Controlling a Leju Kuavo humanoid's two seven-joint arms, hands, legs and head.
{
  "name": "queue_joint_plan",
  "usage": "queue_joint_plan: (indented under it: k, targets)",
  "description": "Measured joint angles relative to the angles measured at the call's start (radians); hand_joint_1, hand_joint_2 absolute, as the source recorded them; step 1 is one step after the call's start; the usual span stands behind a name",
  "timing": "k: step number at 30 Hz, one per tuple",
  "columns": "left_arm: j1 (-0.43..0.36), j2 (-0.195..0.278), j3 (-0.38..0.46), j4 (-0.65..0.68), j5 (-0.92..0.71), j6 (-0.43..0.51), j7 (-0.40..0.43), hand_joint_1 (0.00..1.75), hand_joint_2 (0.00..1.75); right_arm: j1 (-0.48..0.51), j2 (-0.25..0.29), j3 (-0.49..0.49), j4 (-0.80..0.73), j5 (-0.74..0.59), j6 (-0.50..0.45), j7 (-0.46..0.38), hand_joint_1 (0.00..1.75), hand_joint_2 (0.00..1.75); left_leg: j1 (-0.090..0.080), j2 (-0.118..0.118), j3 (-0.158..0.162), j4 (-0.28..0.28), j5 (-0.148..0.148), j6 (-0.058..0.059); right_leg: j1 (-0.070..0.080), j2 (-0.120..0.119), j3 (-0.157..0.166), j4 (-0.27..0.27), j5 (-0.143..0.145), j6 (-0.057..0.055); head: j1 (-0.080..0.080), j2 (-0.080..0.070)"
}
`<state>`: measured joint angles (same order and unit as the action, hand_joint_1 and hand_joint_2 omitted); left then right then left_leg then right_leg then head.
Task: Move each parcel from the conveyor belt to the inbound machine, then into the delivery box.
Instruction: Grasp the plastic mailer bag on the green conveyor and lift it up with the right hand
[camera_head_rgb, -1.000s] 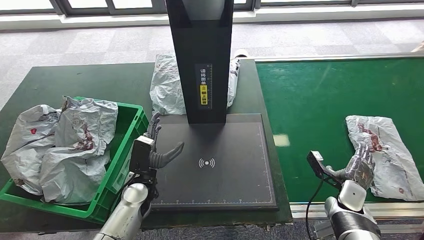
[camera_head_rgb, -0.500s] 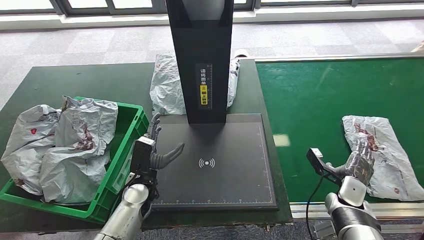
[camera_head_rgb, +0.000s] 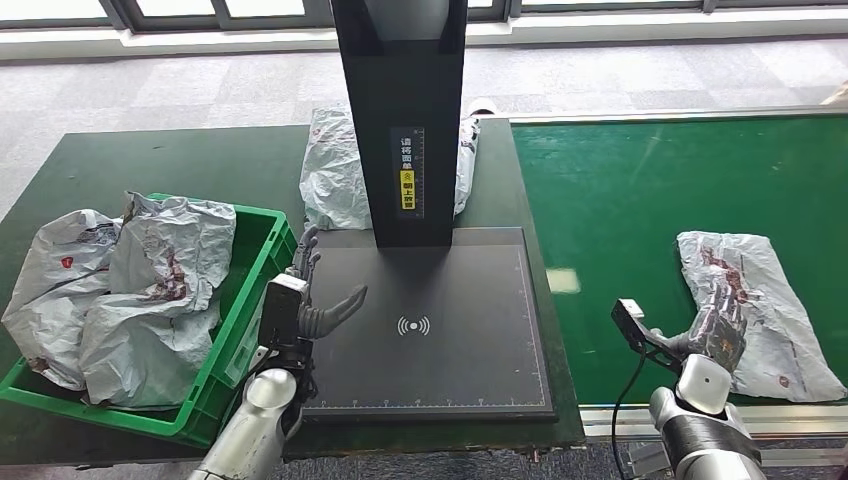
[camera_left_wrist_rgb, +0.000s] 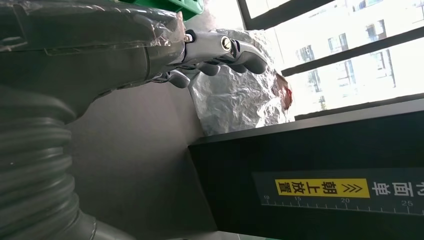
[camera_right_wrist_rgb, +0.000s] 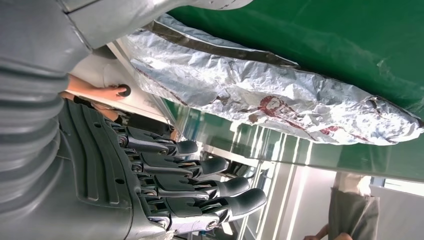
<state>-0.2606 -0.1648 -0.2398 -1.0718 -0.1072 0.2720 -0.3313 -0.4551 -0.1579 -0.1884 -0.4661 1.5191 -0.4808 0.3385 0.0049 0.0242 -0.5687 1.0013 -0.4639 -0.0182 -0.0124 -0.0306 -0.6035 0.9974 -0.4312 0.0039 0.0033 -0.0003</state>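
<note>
Parcel (camera_head_rgb: 752, 305) on the conveyor belt (camera_head_rgb: 640, 200) lies under the right robot hand (camera_head_rgb: 718, 325), fingers spread, empty.

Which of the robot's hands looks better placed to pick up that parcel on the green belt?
The right hand. It is open and right at the near edge of the parcel on the belt. The left hand is far off, over the black scanner plate beside the green box.

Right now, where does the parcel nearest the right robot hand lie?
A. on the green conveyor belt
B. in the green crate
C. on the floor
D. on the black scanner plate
A: the parcel lies flat on the green conveyor belt, beside the right robot hand.
</note>
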Motion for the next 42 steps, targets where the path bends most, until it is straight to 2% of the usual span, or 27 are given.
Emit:
queue_joint_plan:
  k: [17, 42]
  targets:
    - [0.015, 0.0, 0.0, -0.024, -0.014, 0.0, 0.009, 0.0, 1.75, 0.021, 0.01, -0.012, 0.0, 0.001, -0.017, 0.002, 0.0, 1.75, 0.0, 0.0, 0.0, 0.0, 0.0, 0.0, 0.0, 0.0, 0.0, 0.0, 0.0, 0.0, 0.0, 0.0]
    - [0.046, 0.0, 0.002, -0.066, -0.018, -0.002, 0.018, 0.0, 1.75, 0.072, 0.026, -0.018, -0.075, 0.025, 0.024, 0.02, 0.0, 1.75, 0.0, 0.0, 0.0, 0.0, 0.0, 0.0, 0.0, 0.0, 0.0, 0.0, 0.0, 0.0, 0.0, 0.0]
